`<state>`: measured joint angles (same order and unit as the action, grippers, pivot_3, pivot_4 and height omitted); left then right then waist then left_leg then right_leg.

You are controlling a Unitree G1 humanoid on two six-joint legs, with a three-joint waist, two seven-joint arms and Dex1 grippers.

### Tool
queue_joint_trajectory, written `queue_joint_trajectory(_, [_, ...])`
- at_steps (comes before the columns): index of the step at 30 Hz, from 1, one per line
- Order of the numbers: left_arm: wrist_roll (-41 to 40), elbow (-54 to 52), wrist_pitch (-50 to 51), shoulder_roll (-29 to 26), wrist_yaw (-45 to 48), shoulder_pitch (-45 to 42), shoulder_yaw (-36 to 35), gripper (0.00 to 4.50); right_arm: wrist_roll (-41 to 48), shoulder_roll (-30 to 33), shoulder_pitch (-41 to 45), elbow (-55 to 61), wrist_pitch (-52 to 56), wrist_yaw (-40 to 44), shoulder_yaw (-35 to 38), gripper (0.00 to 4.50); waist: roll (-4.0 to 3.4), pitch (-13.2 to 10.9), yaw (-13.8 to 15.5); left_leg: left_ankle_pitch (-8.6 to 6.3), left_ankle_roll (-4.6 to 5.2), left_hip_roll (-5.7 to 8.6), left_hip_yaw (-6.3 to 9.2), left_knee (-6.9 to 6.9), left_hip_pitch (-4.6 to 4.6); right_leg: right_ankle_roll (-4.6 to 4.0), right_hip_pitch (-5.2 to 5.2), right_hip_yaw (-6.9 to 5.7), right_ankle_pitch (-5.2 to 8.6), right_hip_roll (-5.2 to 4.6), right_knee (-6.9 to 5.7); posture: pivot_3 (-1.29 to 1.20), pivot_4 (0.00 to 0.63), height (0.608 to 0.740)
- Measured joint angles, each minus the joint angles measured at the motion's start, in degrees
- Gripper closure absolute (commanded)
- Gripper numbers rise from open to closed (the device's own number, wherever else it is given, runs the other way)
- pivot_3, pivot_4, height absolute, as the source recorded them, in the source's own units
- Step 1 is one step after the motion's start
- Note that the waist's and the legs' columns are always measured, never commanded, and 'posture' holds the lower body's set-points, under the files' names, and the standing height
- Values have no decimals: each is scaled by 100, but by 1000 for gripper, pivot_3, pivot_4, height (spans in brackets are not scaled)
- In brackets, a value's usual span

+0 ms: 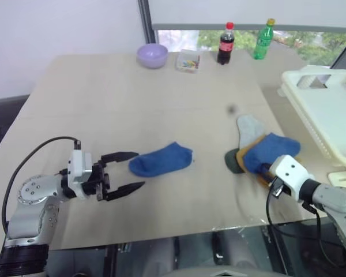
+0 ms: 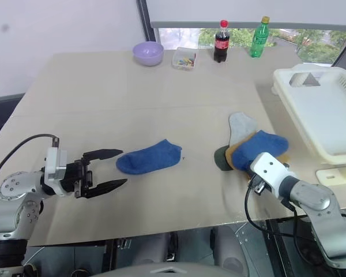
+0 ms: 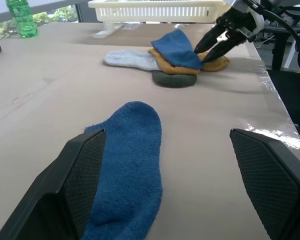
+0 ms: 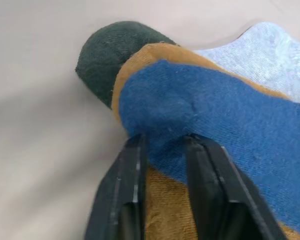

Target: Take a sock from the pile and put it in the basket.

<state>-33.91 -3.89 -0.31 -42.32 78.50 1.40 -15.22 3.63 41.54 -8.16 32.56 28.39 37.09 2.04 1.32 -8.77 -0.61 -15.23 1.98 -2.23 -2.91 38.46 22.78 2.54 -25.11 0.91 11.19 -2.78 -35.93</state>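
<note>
Pile (image 1: 259,151) sits near the table's (image 1: 104,104) right edge, basket (image 1: 328,109) beyond it; my right gripper (image 4: 162,150) pinches its top blue sock (image 4: 225,125). Left gripper (image 1: 128,172) is spread.

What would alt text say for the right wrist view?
Two black fingers of the right gripper pinch the edge of a blue sock on top of the pile, over a mustard sock, a dark sock and a grey sock.
</note>
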Motion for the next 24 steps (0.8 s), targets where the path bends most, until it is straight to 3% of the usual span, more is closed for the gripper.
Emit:
queue_joint_trajectory(4, [6, 0, -13, 6, -6, -2, 1, 262, -8, -50, 110, -40, 3, -5, -106, 3268, 0, 0, 0, 0, 0, 0, 0, 0, 0, 0, 0, 0, 0, 0, 0, 0, 150, 740])
queue_joint_trajectory(8, [9, 0, -18, 16, -9, -2, 1, 262, -9, -147, 224, -165, 4, -10, -163, 4445, 0, 0, -1, 0, 0, 0, -1, 0, 0, 0, 0, 0, 0, 0, 0, 0, 150, 740])
queue_joint_trajectory(18, [13, 1, -26, 18, -24, -2, 0, 262, 93, -134, 255, -152, 43, 15, -159, 4445, 0, 0, -2, 0, 0, 0, 0, 0, 0, 0, 0, 0, 0, 0, -1, 0, 150, 740])
queue_joint_trajectory(24, [13, 7, -41, 20, -25, -3, 0, 262, 572, -218, 799, 258, 595, 13, -85, 4445, -1, 0, -6, 0, 0, -1, 2, 0, -1, 0, 0, 0, 0, 1, -3, 0, 150, 740])
